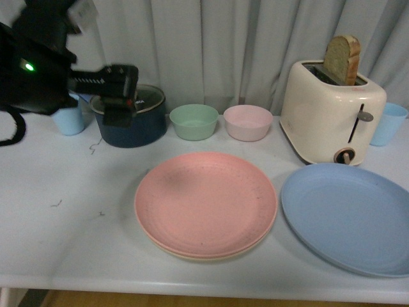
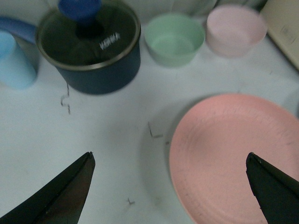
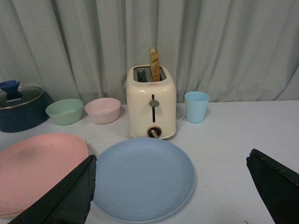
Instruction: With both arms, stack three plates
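**A:** Plates first, where are they?

**B:** The pink plate point(image 1: 206, 201) sits on the beige plate point(image 1: 192, 254), and only the beige rim shows. The blue plate point(image 1: 348, 217) lies flat on the table point(image 1: 70, 211), just beside that pair on the right-arm side, with a thin gap between.

**A:** Left gripper?

**B:** The left gripper point(image 2: 169, 155) has its fingers spread wide with nothing between them. It hangs above the table. The pink plate is below it and off to its right, and bare table is under its other finger.

**A:** Right one?

**B:** The right gripper point(image 3: 172, 155) is also spread wide and empty. The blue plate is straight ahead of it and lower, between the finger lines. The pink-on-beige pair is to its left. This arm is out of the front view.

**A:** Background?

**B:** Beyond the left gripper are the dark blue lidded pot point(image 1: 128, 118), a light blue cup point(image 1: 69, 118), the green bowl point(image 1: 193, 121) and the pink bowl point(image 1: 248, 123). Beyond the right gripper, past the blue plate, is a cream toaster point(image 1: 332, 112) with a bread slice point(image 1: 343, 59) sticking up. A second blue cup point(image 1: 388, 123) stands beside the toaster.
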`<state>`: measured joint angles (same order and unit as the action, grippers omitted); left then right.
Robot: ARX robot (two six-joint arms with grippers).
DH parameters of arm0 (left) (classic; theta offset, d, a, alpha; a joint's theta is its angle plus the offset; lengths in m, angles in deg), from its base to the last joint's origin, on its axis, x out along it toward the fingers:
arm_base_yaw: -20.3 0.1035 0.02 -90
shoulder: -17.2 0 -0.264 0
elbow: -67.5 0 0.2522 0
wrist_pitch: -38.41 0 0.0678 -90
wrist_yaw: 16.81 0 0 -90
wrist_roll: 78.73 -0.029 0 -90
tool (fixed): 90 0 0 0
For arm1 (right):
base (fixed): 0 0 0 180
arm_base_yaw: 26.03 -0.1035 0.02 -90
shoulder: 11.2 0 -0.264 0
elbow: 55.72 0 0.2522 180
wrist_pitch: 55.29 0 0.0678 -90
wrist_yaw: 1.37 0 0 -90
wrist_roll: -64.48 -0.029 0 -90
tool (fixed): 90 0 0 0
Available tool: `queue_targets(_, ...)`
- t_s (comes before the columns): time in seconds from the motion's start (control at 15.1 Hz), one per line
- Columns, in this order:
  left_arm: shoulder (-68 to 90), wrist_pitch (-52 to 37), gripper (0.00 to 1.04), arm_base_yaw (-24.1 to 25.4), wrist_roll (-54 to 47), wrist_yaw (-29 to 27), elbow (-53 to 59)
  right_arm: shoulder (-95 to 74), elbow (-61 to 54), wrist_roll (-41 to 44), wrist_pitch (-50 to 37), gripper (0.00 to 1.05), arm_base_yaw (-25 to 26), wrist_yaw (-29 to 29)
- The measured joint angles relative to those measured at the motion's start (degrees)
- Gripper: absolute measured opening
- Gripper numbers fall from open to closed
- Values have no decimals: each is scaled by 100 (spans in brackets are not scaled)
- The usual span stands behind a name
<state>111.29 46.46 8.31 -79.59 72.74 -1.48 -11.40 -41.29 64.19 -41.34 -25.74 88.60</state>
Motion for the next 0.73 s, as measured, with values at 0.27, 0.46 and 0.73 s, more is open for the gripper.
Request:
queue_targets(0.27,-2728,-2000,98,264,291,-573,2361,0,0,0,2,98,0,0)
queue_targets(0.46,-3051,-3650,63,431,188,-695,3554,0,0,0,4,98,-2,2)
queue_targets(0.73,-4024,-3637,12,723,188,-420,4395,0,0,0,0,98,-2,2)
